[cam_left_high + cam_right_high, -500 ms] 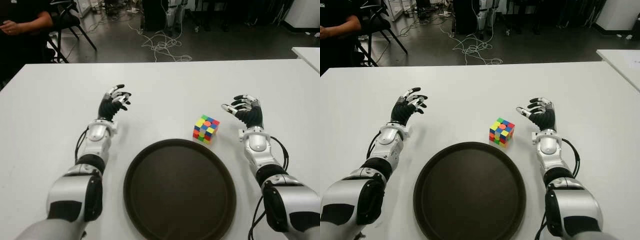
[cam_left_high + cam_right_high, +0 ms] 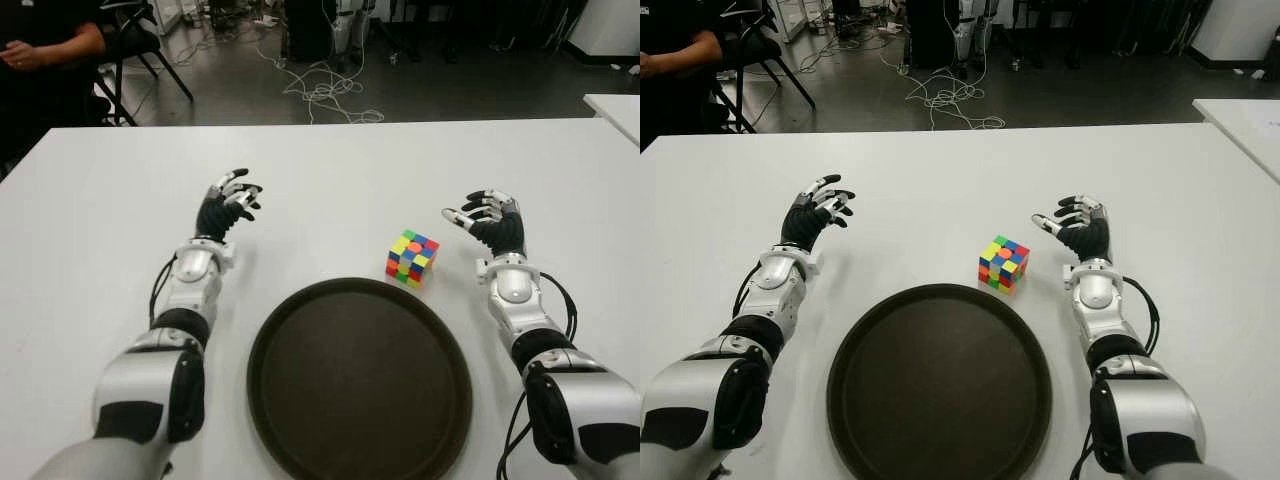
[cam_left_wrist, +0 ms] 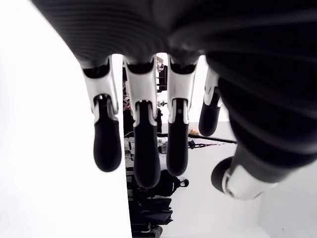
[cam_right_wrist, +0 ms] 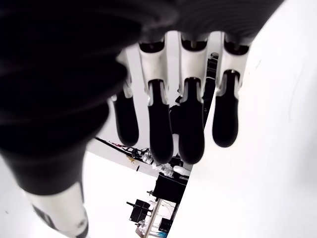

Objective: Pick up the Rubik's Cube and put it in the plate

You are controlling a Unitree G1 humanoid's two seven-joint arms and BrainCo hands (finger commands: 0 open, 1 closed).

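The Rubik's Cube (image 2: 412, 258) stands on the white table (image 2: 330, 170), just beyond the far right rim of the round dark plate (image 2: 360, 378). My right hand (image 2: 486, 220) is to the right of the cube, a short gap away, fingers relaxed and holding nothing. My left hand (image 2: 230, 204) shows well to the left of the cube, beyond the plate's left side, fingers spread and empty. Both wrist views show only loosely hanging fingers (image 4: 190, 134) with nothing between them.
A person in dark clothes (image 2: 45, 50) sits at the table's far left corner beside a chair. Cables (image 2: 325, 90) lie on the floor beyond the table. Another white table's corner (image 2: 615, 105) shows at the far right.
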